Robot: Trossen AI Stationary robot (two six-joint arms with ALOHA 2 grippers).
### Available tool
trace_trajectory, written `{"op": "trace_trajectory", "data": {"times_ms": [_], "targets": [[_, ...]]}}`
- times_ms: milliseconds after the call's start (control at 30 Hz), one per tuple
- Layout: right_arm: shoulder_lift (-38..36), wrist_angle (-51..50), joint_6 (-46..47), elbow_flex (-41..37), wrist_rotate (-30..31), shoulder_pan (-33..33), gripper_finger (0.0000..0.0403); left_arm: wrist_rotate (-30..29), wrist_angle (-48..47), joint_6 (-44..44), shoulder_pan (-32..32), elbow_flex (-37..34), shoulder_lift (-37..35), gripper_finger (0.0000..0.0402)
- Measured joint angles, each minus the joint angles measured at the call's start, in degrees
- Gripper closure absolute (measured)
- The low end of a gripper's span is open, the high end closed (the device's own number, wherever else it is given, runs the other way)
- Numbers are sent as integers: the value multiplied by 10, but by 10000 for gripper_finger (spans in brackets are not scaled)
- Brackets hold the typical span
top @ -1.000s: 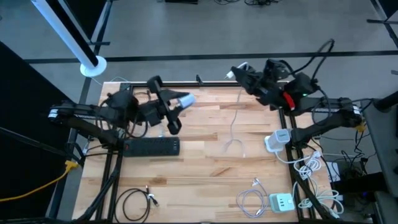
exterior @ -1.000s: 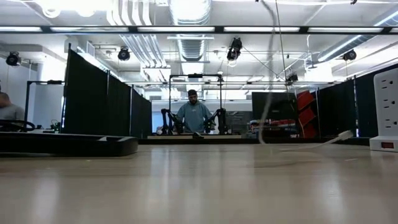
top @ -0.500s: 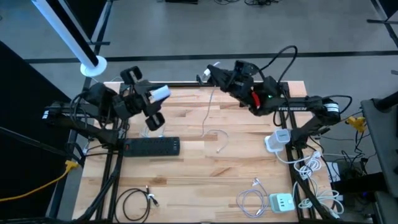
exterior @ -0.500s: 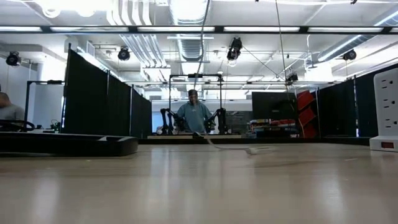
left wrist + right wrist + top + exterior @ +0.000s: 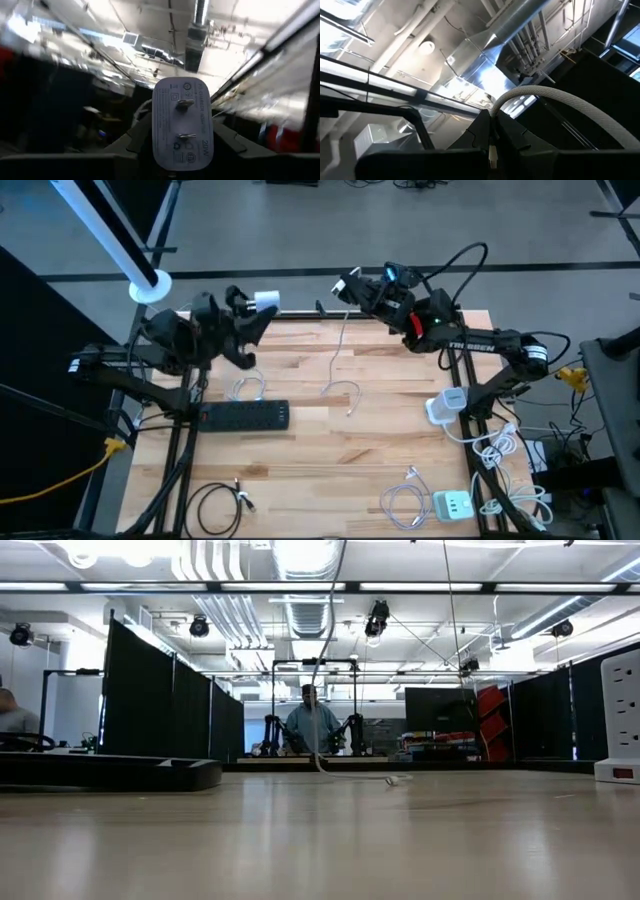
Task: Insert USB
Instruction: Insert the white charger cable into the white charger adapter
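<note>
Wooden tabletop point(image 5: 300, 470) carries a black power strip point(image 5: 245, 416) near its left side; my left gripper point(image 5: 262, 304), raised at the far edge, clamps the white USB charger point(image 5: 182, 122), prongs outward; my right gripper point(image 5: 345, 284), raised opposite, pinches the white USB cable point(image 5: 340, 355), whose free end trails onto the table.

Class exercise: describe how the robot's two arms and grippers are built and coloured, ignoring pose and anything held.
Both arms are dark, jointed links with black cables looping off them. The right arm bears white lettering and a red patch near its wrist. The left arm shows no such markings. In the wrist views each gripper ends in two dark, angular fingers.
</note>
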Motion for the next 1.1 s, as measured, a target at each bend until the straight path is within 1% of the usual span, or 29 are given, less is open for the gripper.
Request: {"op": "trace_trajectory", "data": {"times_ms": [133,200,233,400,633,800,867,933,1033,1100], "targets": [[-2,5,5,0,-25,-12,402,0,-2,-168,16,0,2,286],[-2,9,5,0,-27,-15,402,-1,-3,-225,20,0,6,286],[-2,14,5,0,-30,-16,402,0,-3,-240,22,0,9,286],[-3,33,25,0,-53,-24,402,1,-3,-254,28,-1,17,286],[-4,33,31,0,-62,-25,402,1,-3,-248,33,-1,21,286],[-5,33,36,0,-68,-25,402,1,-3,-233,33,-1,21,286],[-6,32,36,0,-68,-25,402,1,-3,-202,33,-1,21,286],[-6,32,36,0,-68,-24,402,8,-2,-135,33,-1,21,286],[-7,17,36,0,-64,-22,402,46,3,-3,33,-1,21,286],[-7,-17,34,0,-44,-16,402,69,4,96,33,-1,21,286]]}}
